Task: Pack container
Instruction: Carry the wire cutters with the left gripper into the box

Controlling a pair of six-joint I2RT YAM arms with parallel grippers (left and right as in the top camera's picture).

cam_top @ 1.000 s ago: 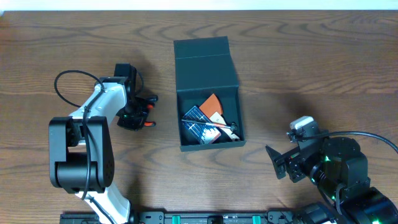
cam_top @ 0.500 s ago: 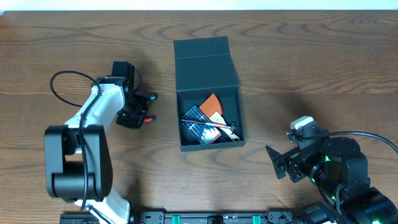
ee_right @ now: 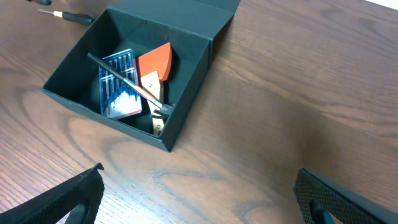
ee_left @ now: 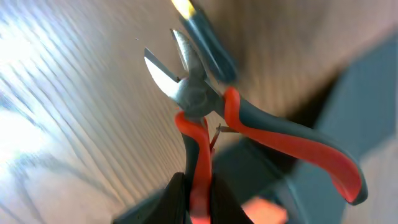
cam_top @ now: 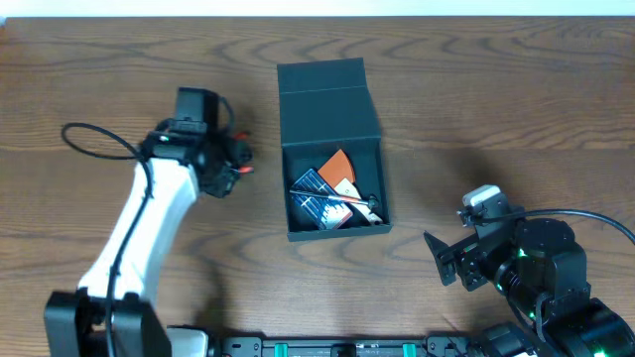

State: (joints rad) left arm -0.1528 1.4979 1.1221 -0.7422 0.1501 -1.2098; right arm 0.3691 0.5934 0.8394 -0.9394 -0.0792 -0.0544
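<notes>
1. Container (cam_top: 332,149) sits mid-table (cam_top: 496,99), box open, flap lid folded back on the far side.
2. Inside it: a blue pack of small bits (ee_right: 121,102), an orange piece (ee_right: 155,59), and a slim metal tool (ee_right: 127,83) lying across the blue pack and a white piece.
3. Left gripper (cam_top: 230,164) is just left of the container, clamped tight on red-handled cutters (ee_left: 205,118). One handle sits between the fingers (ee_left: 174,202), the other hangs free; blades slightly parted.
4. Dark screwdriver with a yellow tip (ee_left: 208,43) lies beyond the cutters, blurred.
5. Right gripper (cam_top: 448,260) is at the near right, well apart from the container, spread wide, holding nothing.
</notes>
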